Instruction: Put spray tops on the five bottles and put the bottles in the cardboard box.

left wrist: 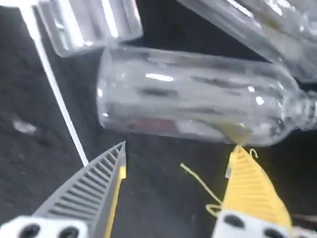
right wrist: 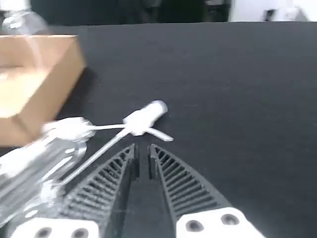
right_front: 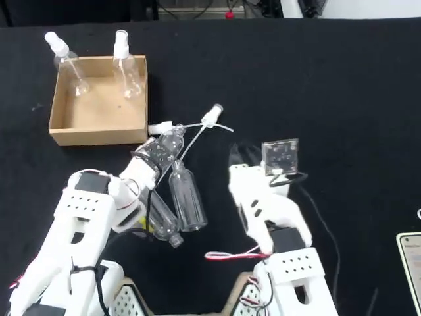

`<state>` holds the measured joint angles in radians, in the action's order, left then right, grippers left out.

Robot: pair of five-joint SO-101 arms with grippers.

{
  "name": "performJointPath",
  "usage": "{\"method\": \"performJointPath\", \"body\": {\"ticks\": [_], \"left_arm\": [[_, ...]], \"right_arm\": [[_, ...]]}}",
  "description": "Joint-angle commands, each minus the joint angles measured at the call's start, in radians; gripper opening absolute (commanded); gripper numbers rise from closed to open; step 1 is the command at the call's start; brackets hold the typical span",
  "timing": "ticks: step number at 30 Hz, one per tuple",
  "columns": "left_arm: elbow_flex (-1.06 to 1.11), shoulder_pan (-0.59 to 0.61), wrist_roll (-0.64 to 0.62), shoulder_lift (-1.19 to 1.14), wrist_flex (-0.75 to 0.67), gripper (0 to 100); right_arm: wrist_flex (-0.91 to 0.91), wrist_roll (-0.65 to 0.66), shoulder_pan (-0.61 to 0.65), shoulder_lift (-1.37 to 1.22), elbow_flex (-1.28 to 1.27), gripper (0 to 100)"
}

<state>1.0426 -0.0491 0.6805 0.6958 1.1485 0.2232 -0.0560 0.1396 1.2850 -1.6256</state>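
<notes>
2 capped bottles (right_front: pixel 128 69) stand in the cardboard box (right_front: pixel 99 131). The left hand (left wrist: pixel 179 148), fingers apart, faces an uncapped bottle (left wrist: pixel 198 109). The right hand (right wrist: pixel 142 148), fingers together and empty, sits near a loose spray top (right wrist: pixel 143 116), which it probably needs to grip next.

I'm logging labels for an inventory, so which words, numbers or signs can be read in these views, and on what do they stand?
No text can be read in any view.
Clear bottles: no label seen.
Cardboard box: plain walls, no print seen.
Flat pale object at the high view's right edge: any marks are too small to read.
</notes>
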Motion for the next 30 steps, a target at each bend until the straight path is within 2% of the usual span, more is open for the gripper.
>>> {"method": "performJointPath", "body": {"ticks": [1,6,11,16,21,27,30], "left_arm": [[-0.008,-0.081,-0.106,0.026,-0.057,31],[0.028,-0.259,-0.252,0.026,-0.132,31],[0.035,-0.344,-0.342,0.026,-0.164,31],[-0.067,-0.335,-0.287,0.028,0.020,31],[-0.266,-0.292,-0.264,0.028,0.222,31],[-0.351,-0.311,-0.265,0.015,0.184,31],[-0.351,-0.337,-0.281,0.015,0.152,31]], "right_arm": [[-0.029,0.006,-0.086,-0.010,0.056,4.2],[-0.029,0.008,-0.094,-0.010,0.056,4.2],[-0.029,0.011,-0.094,-0.010,0.056,4.2],[-0.048,0.012,-0.106,-0.010,0.053,4.2],[-0.094,0.005,-0.198,-0.010,0.047,4.2],[-0.094,0.005,-0.287,-0.010,0.073,4.1],[-0.084,0.005,-0.288,-0.010,0.087,4.0]]}}
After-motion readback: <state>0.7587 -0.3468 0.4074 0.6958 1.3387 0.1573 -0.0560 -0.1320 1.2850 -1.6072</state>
